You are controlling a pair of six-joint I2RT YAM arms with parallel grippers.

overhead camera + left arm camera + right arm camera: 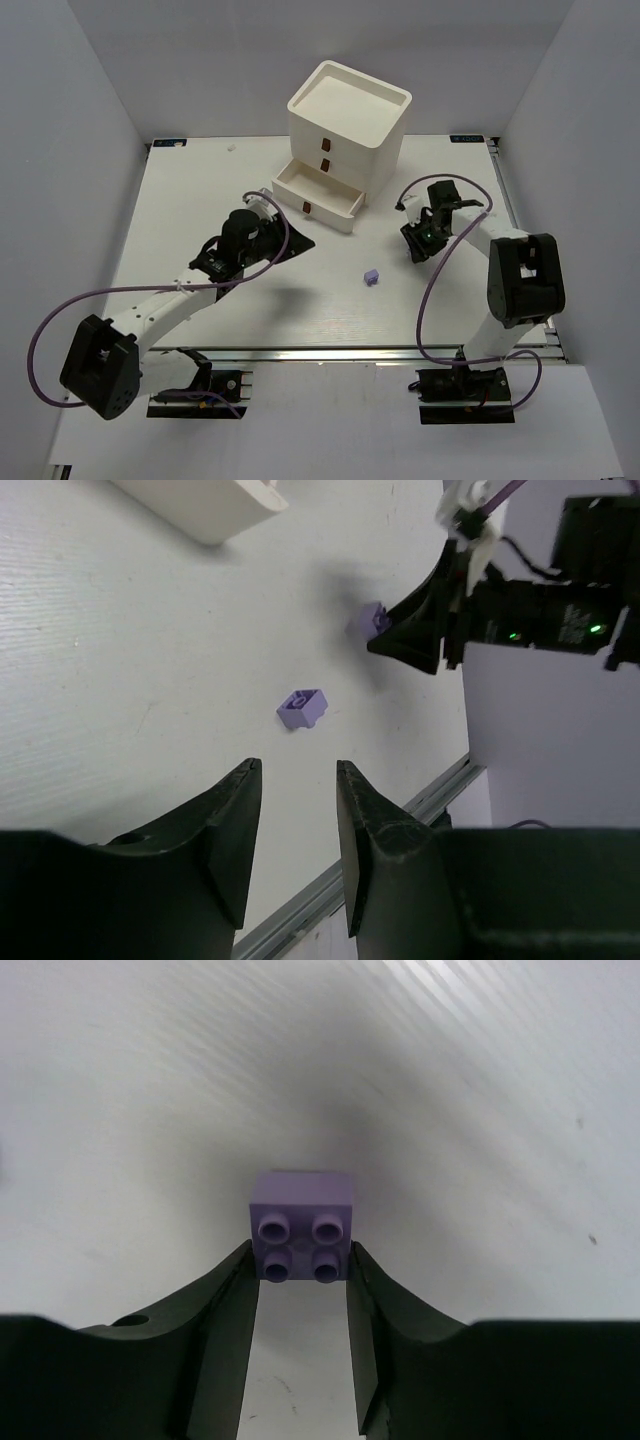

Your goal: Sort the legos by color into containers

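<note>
Lavender brick (302, 1226): smooth plastic, matt. Table (150, 660): white, finely grooved, matt. Gripper fingers (225, 1330): black, slightly grainy plastic.

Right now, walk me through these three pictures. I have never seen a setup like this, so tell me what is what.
The overhead view looks down on a white table with two robot arms fixed at its near edge. The other two views come from a camera on each arm's wrist, looking out past its own two-fingered pincer.

At the back stands a white cabinet of three drawers; the bottom drawer is pulled out.

One lavender brick lies loose on the table between the arms; the left wrist view shows it too.

The right pincer has its fingers on both sides of a second lavender brick, studs facing the camera.

The left pincer is open and holds nothing.
</note>
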